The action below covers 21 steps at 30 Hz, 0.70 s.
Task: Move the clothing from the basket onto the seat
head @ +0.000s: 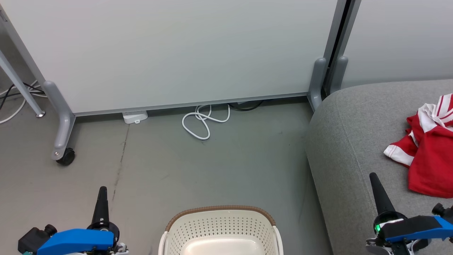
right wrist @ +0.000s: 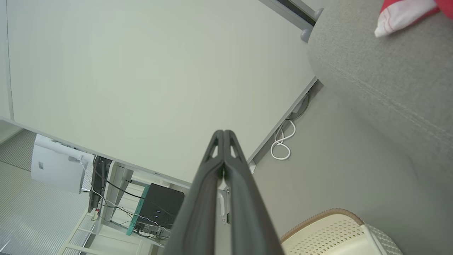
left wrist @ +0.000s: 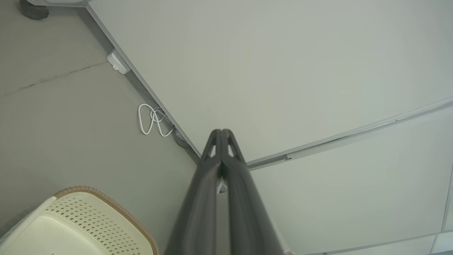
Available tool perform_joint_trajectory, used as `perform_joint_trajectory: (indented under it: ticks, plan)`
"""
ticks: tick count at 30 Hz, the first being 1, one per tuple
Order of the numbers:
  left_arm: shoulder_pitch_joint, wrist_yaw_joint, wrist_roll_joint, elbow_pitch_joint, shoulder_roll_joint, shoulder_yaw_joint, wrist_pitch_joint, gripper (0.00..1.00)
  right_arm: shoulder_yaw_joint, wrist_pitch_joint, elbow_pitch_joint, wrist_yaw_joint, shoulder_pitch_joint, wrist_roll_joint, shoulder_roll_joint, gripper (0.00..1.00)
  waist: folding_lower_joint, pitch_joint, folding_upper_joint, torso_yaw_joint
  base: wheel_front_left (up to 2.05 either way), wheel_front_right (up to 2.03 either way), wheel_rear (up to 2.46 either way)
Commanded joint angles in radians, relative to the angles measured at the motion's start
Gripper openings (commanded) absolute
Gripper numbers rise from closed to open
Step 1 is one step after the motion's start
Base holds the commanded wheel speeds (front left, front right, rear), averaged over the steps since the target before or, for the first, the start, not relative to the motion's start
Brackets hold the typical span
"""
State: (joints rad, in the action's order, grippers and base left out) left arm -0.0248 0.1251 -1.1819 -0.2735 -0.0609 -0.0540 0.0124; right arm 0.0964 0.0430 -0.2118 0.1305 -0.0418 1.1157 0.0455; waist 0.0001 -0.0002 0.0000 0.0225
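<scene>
The red clothing [head: 430, 152] with white trim lies bunched on the grey seat [head: 354, 141] at the right; a white cuff of the clothing [right wrist: 400, 16] lies on the seat [right wrist: 382, 71] at the top right of the right wrist view. The cream basket [head: 221, 230] with a brown rim stands on the floor at bottom centre; the part of its inside that I see holds no fabric. My left gripper [head: 102, 191] is shut and points forward, left of the basket [left wrist: 81, 223]. My right gripper [head: 373, 179] is shut over the seat's front, holding nothing.
A wheeled white partition [head: 177, 53] stands close behind, with a castor [head: 65, 156] at the left. A coiled white cable [head: 203, 122] and a white plug box [head: 134, 117] lie along its base on the grey floor.
</scene>
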Motion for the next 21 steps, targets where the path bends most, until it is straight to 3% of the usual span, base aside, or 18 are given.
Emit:
perform_joint_trajectory:
  ticks: [1,21]
  plan:
    - [-0.026,0.005,-0.019,0.012,-0.003,-0.008,-0.005,0.00,0.003,0.004,0.003,0.000,-0.024,0.026,0.006,0.00,-0.0001,0.000,0.0000,0.000,0.00,0.00,0.00]
    - [-0.054,0.007,-0.186,0.020,0.002,-0.029,-0.055,0.00,0.009,0.032,-0.011,0.000,-0.044,0.215,0.006,0.00,-0.0001,0.001,0.0000,-0.008,0.00,0.00,0.00]
